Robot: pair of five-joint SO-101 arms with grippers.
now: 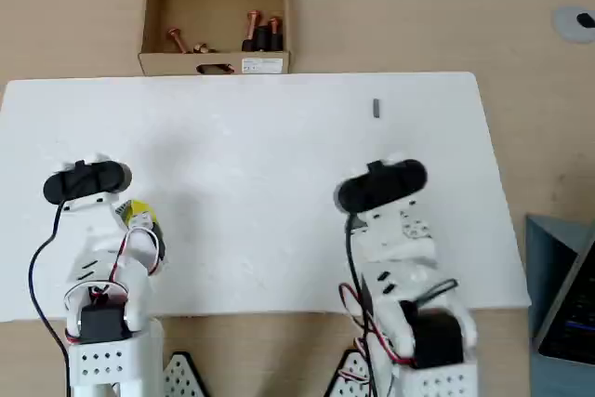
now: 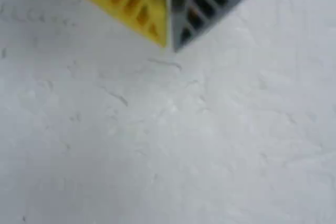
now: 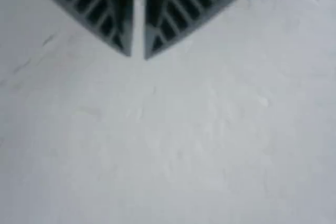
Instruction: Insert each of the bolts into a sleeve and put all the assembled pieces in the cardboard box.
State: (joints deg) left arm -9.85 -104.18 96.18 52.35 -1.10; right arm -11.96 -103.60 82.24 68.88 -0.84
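Grey and yellow fingers of the left gripper [image 2: 169, 45] are pressed together over the white mat [image 1: 232, 183], and the right gripper [image 3: 137, 53] is closed to a slit. Copper bolts [image 1: 253, 23] and black sleeves [image 1: 263, 40] lie in the cardboard box [image 1: 153, 6], while a small dark piece [image 1: 376, 108] lies alone on the mat.

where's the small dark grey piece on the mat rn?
High view: the small dark grey piece sits alone on the white mat near its far edge, ahead of the right arm, right of the brown cardboard box.
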